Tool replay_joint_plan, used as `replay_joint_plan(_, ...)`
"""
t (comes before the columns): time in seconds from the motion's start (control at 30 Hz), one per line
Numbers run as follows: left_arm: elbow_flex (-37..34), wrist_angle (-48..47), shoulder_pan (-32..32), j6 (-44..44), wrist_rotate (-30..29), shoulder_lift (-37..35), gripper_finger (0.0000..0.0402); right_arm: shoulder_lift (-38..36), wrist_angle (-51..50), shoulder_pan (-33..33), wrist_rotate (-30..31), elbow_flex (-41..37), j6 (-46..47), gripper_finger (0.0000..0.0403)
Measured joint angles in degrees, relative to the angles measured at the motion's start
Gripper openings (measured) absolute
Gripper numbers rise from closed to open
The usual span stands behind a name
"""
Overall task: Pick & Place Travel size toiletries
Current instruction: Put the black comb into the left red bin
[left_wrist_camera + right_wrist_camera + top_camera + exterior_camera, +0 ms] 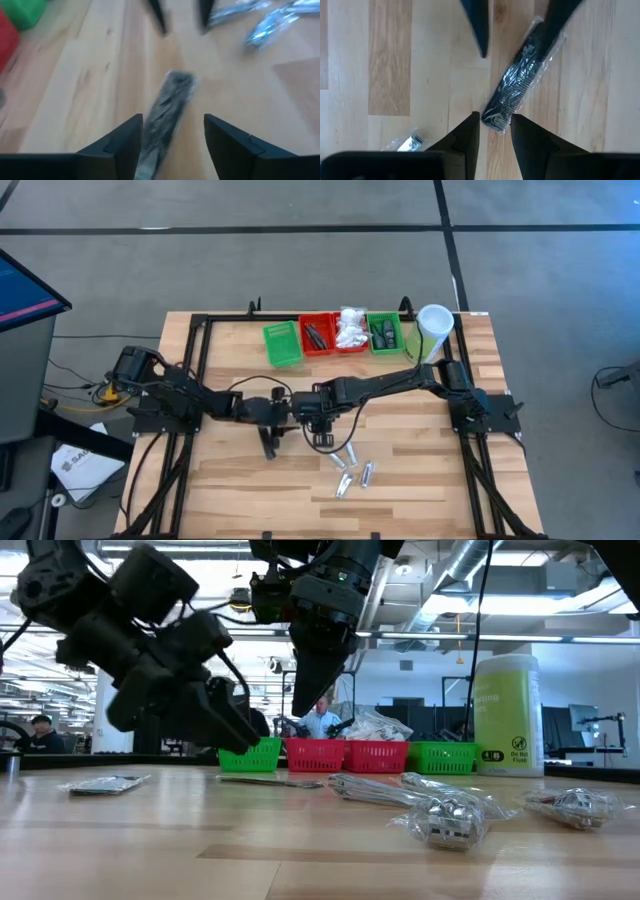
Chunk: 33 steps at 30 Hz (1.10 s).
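Note:
A black narrow comb in a clear wrapper [520,80] lies flat on the wood near the table's middle; it also shows in the left wrist view [165,115] and as a flat strip in the low view [268,779]. My left gripper [172,135] is open and low over the comb, one finger on either side of it. My right gripper [495,127] is open by a narrow gap and hangs above the comb's other end, pointing down [305,690]. In the high view the two grippers meet tip to tip, left gripper [270,440], right gripper [320,438].
Several silver tubes in clear packets [352,472] lie toward the near edge, right of the grippers. Along the far edge stand a green tray [282,343], two red trays [318,335], one with white packets [351,328], another green tray [385,335] and the tall pale green cylinder [432,330].

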Motion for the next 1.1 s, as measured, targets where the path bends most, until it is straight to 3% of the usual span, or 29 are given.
replay_joint_plan(0.13, 0.0, -0.9, 2.8, 2.1, 2.2, 0.6, 0.0225, 0.0, 0.0, 0.0, 0.0, 0.0, 0.0, 0.0102)
replay_joint_plan(0.37, -0.5, -2.0, 7.3, 6.8, 13.9, 0.5, 0.0250, 0.0, 0.2, 0.0, 0.0, 0.0, 1.5, 0.0102)
replay_joint_plan(0.53, -0.8, -2.3, 9.8, 9.9, 14.8, 0.5, 0.0249, 0.0, 0.9, 0.1, 0.0, 0.0, 2.3, 0.0102)
replay_joint_plan(0.67, -0.8, -2.5, 12.1, 10.9, 19.9, 0.5, 0.0248, 0.0, 2.4, 0.4, 0.0, 0.0, 3.0, 0.0102)
replay_joint_plan(0.9, -0.9, -3.0, 15.2, 11.5, 23.6, 0.7, 0.0248, 0.0, 3.3, 1.2, 0.0, 0.0, 3.0, 0.0102)
replay_joint_plan(1.1, -0.8, 0.0, 15.7, 11.4, 24.6, 6.0, 0.0248, 0.0, 3.2, 1.2, 0.0, 0.0, 3.0, 0.0102)
